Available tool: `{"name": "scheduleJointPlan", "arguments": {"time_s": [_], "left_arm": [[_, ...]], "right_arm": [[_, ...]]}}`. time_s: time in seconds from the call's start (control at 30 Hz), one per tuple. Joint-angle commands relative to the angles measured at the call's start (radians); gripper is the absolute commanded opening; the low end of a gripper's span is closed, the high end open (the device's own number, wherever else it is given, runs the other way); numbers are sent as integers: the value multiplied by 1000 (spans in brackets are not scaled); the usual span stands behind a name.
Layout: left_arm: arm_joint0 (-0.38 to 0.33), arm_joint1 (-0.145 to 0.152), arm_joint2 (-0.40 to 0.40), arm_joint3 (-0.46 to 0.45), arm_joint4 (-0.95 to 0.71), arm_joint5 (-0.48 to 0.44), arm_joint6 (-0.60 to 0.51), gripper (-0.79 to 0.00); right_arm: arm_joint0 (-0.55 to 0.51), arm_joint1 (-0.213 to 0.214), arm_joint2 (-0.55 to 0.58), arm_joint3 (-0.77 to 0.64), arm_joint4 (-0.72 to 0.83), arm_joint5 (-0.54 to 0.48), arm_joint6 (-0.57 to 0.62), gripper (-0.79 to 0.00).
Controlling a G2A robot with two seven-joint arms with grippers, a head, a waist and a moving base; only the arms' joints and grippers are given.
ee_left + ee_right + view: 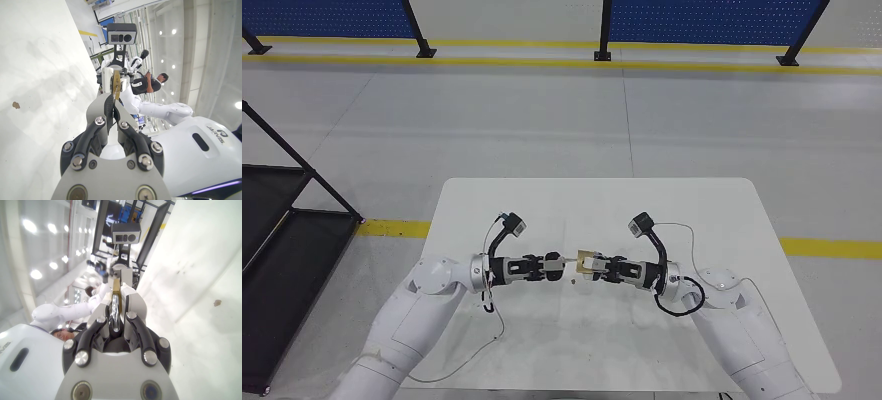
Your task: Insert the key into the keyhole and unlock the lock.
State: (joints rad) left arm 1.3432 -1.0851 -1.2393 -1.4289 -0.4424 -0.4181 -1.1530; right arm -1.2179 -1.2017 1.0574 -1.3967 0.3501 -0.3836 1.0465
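1. Pinching key (114,95) w/ L gripper (114,100): jaws squeezed nearly together on the key's head, black pads (108,109) pressing flat on it, blade poking fwd.
2. Clamping lock (115,288) w/ R gripper (116,297): jaws part-open, only as wide as the brass body, pressing on both flat faces. Chrome shackle (115,308) pointing back toward R wrist.
3. Holding both items up in the air over mid table (722,220), arms meeting tip to tip, approx level. In top view, lock sitting just beside key tip.
4. Presenting lock's keyhole end toward L gripper, keyhole (117,87) lining up w/ key blade in L wrist view.
5. Judging pick-up of key, pick-up of lock and alignment as done.
6. Judging insertion as starting or partway: blade tip looking to be touching or just inside keyhole. Not managing to tell depth, pads + lock body hiding the joint.
7. Not managing to tell if shackle is seated or popped, seeing it edge-on only. Guessing locked, since key not looking fully home.
8. Remaining, prob.: pushing key fully in, turning it, getting shackle to release.
9. Watching for, as a judgement: key slipping or twisting betw. pads on the turn, thin metal + small grip area. Lock body looking more secure in R jaws.
10. Noting small brown speck (16,105) lying on table, well apart from both grippers, not part of task.
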Motion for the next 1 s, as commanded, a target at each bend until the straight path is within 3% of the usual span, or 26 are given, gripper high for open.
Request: {"name": "scheduleJointPlan", "arguments": {"time_s": [0.0, 0.17, 0.43, 0.9, 0.97], "left_arm": [[-1, 1, 2, -1, 0, 0, 1, -785], [2, 4, -6, -2, -2, -8, 3, -785], [42, 24, -87, -5, -32, 1, -23, -785], [44, 25, -90, -6, -35, 7, -28, -785], [47, 28, -104, -30, 42, -59, 19, -785]], "right_arm": [[0, 0, 0, 0, 0, 0, 0, -785], [0, 0, 0, 0, 0, 0, 0, -785], [0, 0, 0, 0, 0, 0, 0, -785], [0, 0, 0, 0, 0, 0, 0, -785], [0, 0, 0, 0, 0, 0, 0, -785]]}}
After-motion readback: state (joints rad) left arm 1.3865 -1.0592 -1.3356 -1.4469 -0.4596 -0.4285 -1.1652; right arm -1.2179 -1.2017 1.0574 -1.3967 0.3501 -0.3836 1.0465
